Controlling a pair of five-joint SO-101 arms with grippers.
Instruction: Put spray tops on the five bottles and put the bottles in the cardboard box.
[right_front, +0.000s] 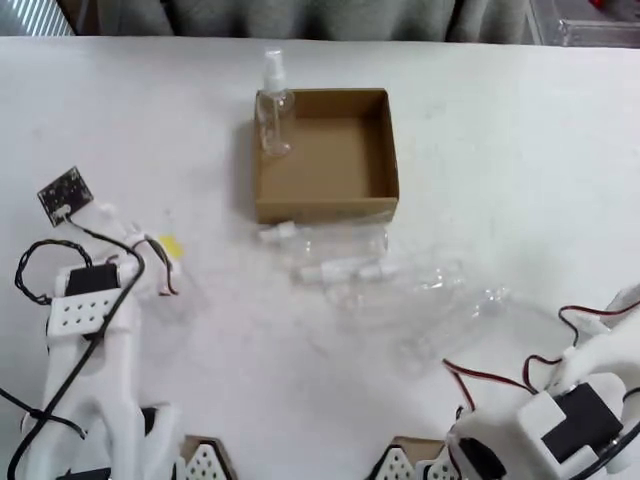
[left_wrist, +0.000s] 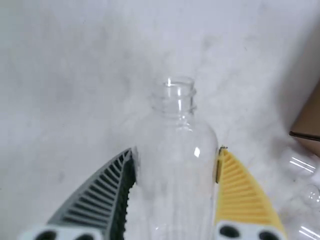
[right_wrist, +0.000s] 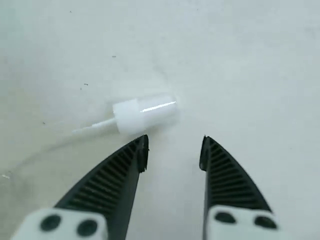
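Observation:
My left gripper (left_wrist: 175, 154) is shut on a clear bottle (left_wrist: 175, 125) whose threaded neck is open, with no top on it; the grey and yellow fingers (left_wrist: 240, 190) press its sides. In the high view this gripper (right_front: 160, 255) sits left of the cardboard box (right_front: 380, 150). My right gripper (right_wrist: 172, 145) is open just above the table, with a white spray top (right_wrist: 145, 112) lying on its side just beyond the fingertips. One bottle with a spray top (right_front: 273, 105) stands at the box's far left corner. Several clear bottles and spray tops (right_front: 345, 268) lie in front of the box.
A small black circuit board (right_front: 65, 195) with cables lies at the left. A clear plastic container (right_front: 590, 25) stands at the back right. The box's corner (left_wrist: 307, 120) and loose clear bottles (left_wrist: 305, 190) are close beside the left gripper.

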